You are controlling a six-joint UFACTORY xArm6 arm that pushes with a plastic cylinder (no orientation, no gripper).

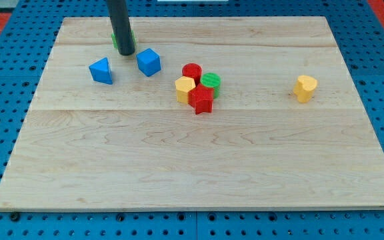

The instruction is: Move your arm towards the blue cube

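The blue cube [149, 62] sits on the wooden board [199, 160] at the upper left. My tip [126, 53] is at the end of the dark rod, just to the cube's left and slightly above it in the view, a small gap apart. A second blue block [101, 71], wedge-like, lies to the left of the tip and lower. A green block [116, 41] is mostly hidden behind the rod.
A cluster lies right of the cube: a red cylinder [192, 71], a green cylinder [211, 83], a yellow block [185, 87] and a red star-like block [202, 99]. A lone yellow block [305, 88] sits at the right.
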